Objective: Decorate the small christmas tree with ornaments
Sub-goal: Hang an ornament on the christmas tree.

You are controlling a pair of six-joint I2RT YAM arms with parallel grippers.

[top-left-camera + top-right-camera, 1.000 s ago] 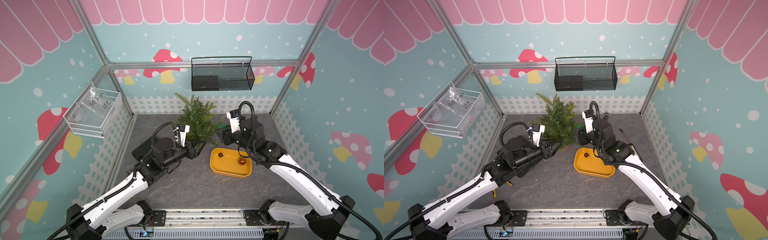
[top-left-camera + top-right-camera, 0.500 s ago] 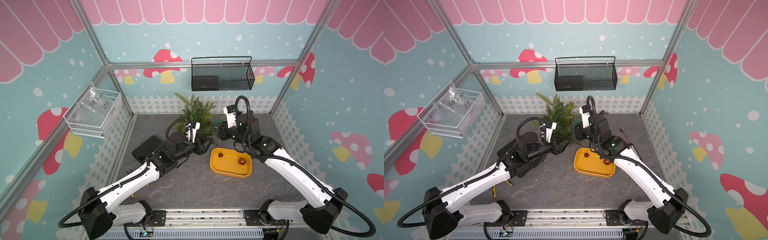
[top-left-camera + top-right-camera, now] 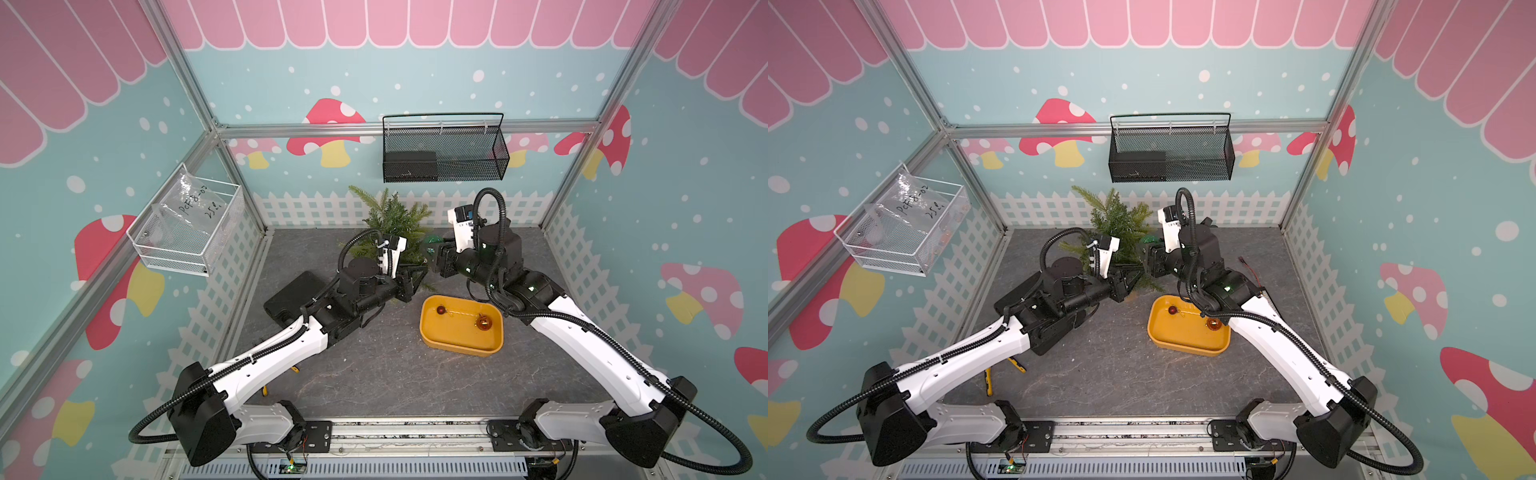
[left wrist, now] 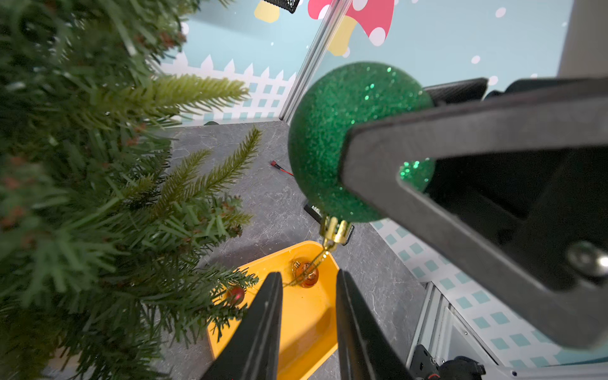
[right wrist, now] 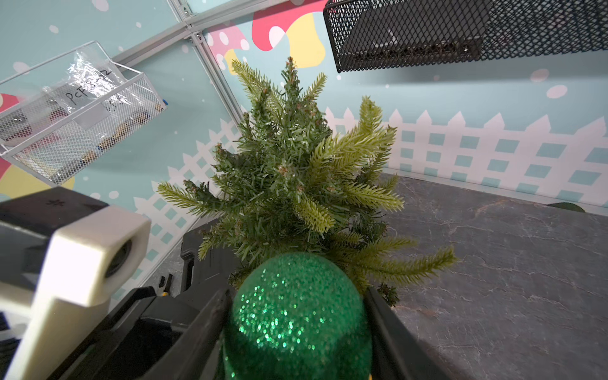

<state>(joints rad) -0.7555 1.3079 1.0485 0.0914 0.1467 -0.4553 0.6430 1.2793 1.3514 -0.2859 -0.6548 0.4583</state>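
The small christmas tree (image 3: 390,224) (image 5: 289,171) stands at the back of the grey floor. My right gripper (image 5: 297,292) (image 3: 436,259) is shut on the glittery green ball (image 5: 296,316) (image 4: 345,131), held just right of the tree's lower branches. The ball's gold cap and thread hang down towards my left gripper (image 4: 309,276) (image 3: 419,274), whose fingers stand a little apart; the thread ends by one fingertip (image 4: 274,279). The red ball (image 3: 441,310) and the orange-gold ball (image 3: 483,323) lie in the yellow tray (image 3: 432,338).
A black mesh basket (image 3: 444,153) hangs on the back wall above the tree, and a white wire basket (image 3: 187,228) on the left wall. A black box (image 3: 291,295) lies under my left arm. A yellow-handled tool (image 3: 988,380) and a red wire (image 4: 281,167) lie on the floor.
My left arm has reached forward to the tree's right side, under the green ball, and its jaws have narrowed. My right gripper has carried the ball back towards the tree.
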